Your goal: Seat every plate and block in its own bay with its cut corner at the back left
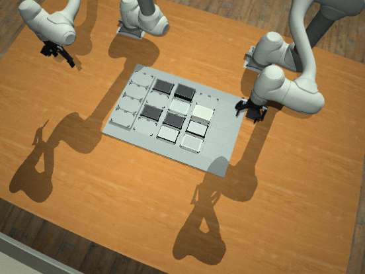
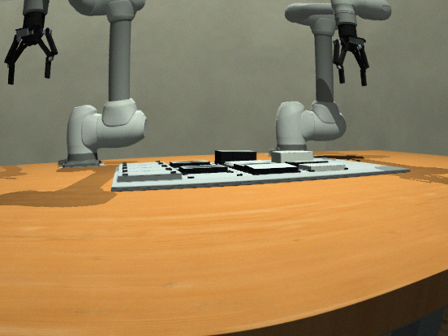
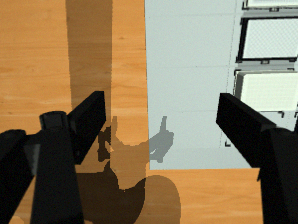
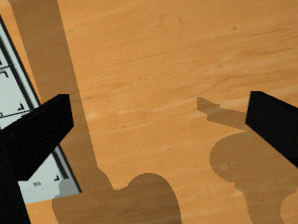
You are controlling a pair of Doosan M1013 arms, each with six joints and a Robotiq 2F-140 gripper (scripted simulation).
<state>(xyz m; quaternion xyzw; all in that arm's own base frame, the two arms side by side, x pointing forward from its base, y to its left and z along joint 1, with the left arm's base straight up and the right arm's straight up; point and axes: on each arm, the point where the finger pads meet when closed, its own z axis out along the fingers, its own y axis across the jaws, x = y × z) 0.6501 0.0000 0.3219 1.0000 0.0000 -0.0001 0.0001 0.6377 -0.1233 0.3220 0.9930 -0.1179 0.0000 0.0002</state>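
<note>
Shadows Across Warm Wood

Look past a plain grey wall (image 2: 223, 73) to a grained wooden table (image 1: 132, 225) (image 2: 203, 243) (image 3: 35, 50) (image 4: 150, 55). Find plates (image 1: 168, 134) (image 2: 268, 167) (image 3: 272, 38) and blocks (image 1: 184, 91) (image 2: 235, 157) (image 3: 267, 91) on its grey deck (image 1: 219, 142) (image 2: 377, 167) (image 3: 190, 50) (image 4: 42, 187). Note left gripper (image 1: 247, 116) (image 2: 352, 84) (image 3: 162, 100) partly open, right gripper (image 1: 59, 59) (image 2: 29, 80) (image 4: 159, 100) wide, both empty.

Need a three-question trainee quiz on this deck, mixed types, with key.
1. True or false: the raised column holds a plate.
2. Which gripper is nearer the deck in the top view?
A) right gripper
B) left gripper
3. Fill in: the cream deep-well block stands in bay ____.

Key: 1 false; 2 B; 3 21
</note>
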